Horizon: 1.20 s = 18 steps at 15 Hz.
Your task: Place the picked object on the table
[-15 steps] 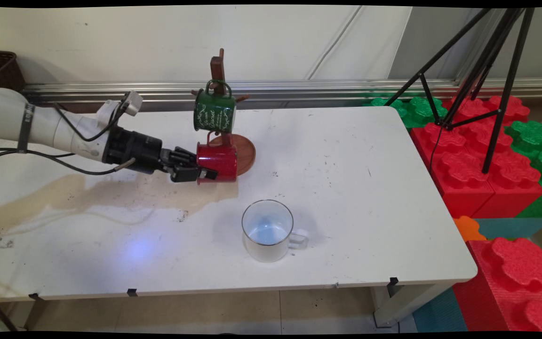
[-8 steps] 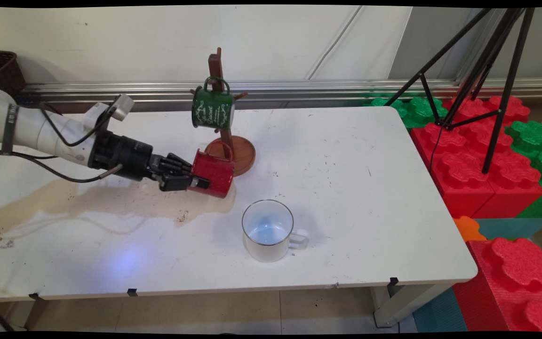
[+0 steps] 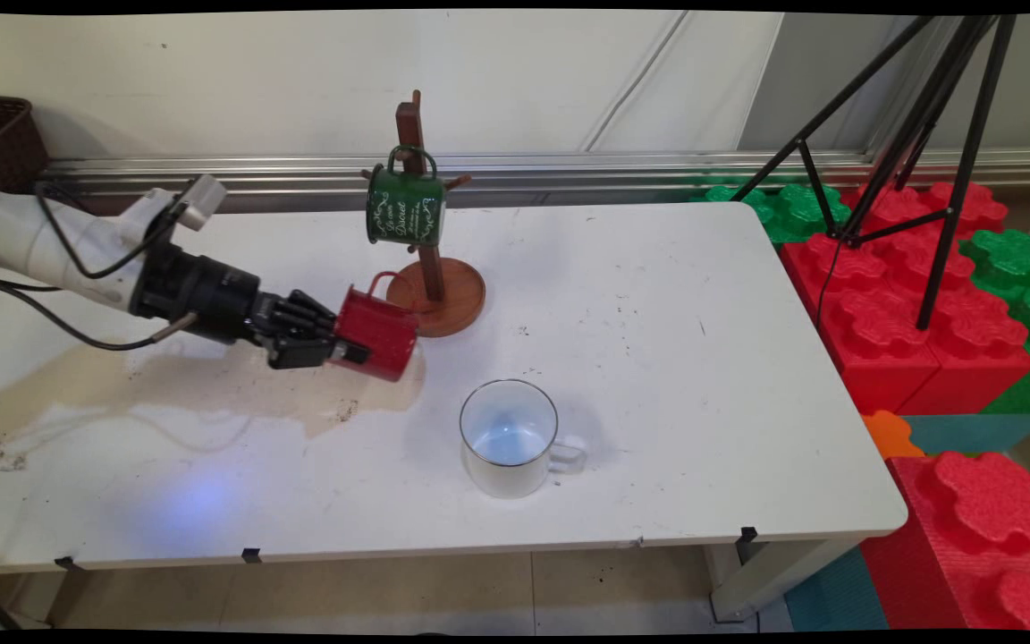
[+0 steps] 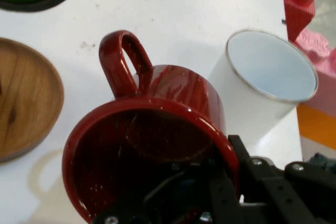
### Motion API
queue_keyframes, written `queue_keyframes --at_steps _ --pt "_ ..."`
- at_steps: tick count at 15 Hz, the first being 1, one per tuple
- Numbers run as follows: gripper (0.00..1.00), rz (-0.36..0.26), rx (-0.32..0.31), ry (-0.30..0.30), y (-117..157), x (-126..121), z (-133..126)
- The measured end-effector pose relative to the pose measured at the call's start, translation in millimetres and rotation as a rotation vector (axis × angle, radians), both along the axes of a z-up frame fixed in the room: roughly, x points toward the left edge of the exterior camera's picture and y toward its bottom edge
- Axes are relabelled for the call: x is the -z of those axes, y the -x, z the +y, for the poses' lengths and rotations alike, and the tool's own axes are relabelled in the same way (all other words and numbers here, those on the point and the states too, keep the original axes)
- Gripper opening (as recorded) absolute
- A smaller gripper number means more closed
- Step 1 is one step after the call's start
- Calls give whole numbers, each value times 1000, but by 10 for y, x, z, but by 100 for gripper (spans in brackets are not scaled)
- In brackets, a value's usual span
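Gripper: my gripper (image 3: 350,351) is clamped on the rim of the red mug (image 3: 377,333), one finger inside it and one outside.
Red mug: I hold it tilted above the table (image 3: 658,358), its handle toward the stand, just left of the wooden stand's round base (image 3: 452,295).
Green mug: the green mug (image 3: 404,207) hangs on a peg of the stand.
White mug: the white mug (image 3: 508,436) stands upright on the table, nearer the front edge, apart from mine.
Table: a brownish shadow (image 3: 122,385) spreads under my arm.
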<state>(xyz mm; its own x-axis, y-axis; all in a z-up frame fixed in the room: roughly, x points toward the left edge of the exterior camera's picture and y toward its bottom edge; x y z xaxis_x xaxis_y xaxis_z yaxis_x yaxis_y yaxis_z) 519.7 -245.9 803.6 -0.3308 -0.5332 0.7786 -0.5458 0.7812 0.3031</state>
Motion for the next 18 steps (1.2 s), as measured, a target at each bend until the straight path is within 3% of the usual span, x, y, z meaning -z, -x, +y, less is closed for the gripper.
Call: queue_keyframes --at_steps 9,18 --pt "0 -153 49 28 -465 -274 201" --pt "0 -307 81 84 -843 -450 212"
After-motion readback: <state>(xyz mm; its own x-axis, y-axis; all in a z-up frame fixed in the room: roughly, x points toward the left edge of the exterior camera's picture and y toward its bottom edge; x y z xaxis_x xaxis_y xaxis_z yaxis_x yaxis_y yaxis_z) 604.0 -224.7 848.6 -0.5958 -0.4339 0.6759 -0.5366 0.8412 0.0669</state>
